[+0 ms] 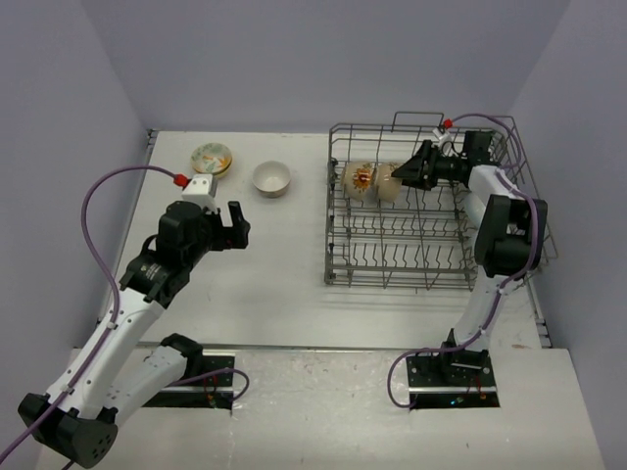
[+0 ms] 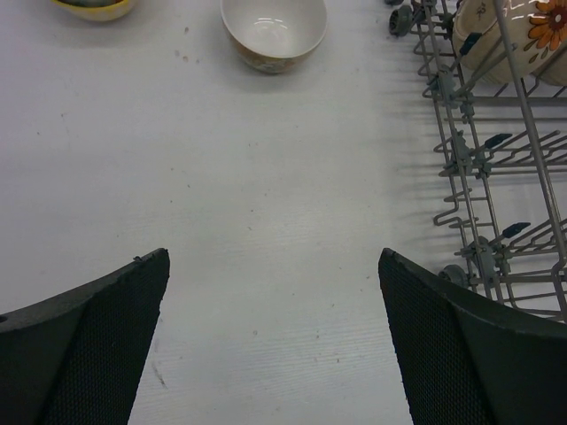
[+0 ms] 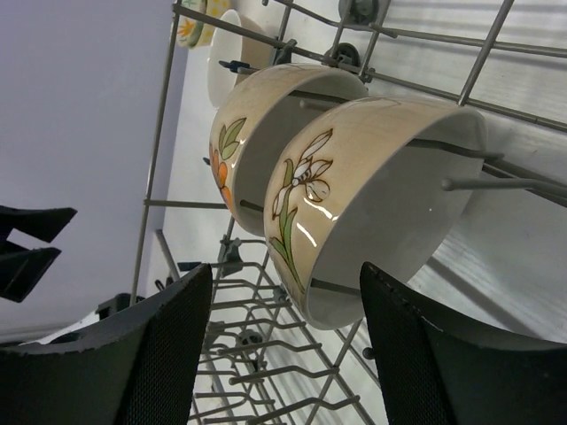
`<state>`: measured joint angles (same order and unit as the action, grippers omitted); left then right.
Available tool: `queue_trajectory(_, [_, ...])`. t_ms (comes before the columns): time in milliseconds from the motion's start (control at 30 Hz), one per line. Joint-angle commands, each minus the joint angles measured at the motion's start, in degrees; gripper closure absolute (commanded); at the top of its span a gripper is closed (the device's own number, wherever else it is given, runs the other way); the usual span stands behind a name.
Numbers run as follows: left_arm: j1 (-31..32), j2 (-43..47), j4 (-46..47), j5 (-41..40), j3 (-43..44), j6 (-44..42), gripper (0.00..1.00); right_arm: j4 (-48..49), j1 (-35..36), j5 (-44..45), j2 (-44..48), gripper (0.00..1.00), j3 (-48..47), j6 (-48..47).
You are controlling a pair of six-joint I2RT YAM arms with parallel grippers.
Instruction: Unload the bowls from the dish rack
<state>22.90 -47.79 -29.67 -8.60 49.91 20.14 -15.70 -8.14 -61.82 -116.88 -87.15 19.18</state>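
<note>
The grey wire dish rack [image 1: 402, 284] stands on the right of the table. Two cream bowls with flower marks stand on edge side by side in its back row, one on the left [image 1: 361, 179] and one on the right [image 1: 389, 183]. My right gripper [image 1: 409, 172] is open just right of them. In the right wrist view its jaws [image 3: 283, 354] straddle the lower rim of the nearer bowl [image 3: 372, 195], with the other bowl [image 3: 266, 133] behind it. My left gripper [image 1: 235, 225] is open and empty above bare table [image 2: 275, 336].
Two bowls sit upright on the table left of the rack: a floral one [image 1: 212, 158] and a cream one [image 1: 271, 178], the latter also in the left wrist view [image 2: 273, 31]. The rack's left side [image 2: 478, 177] is close to the left gripper's right.
</note>
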Motion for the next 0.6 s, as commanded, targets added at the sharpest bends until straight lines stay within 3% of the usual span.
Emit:
queue_trajectory(0, [-0.3, 0.9, 1.8, -0.5, -0.3, -1.8, 0.0, 1.3, -0.6, -5.6, -1.7, 0.32, -3.4, 0.2])
queue_trajectory(567, [-0.9, 0.9, 2.3, 1.1, -0.6, -1.9, 0.0, -2.2, -0.6, -9.8, -7.4, 0.39, -9.7, -2.2])
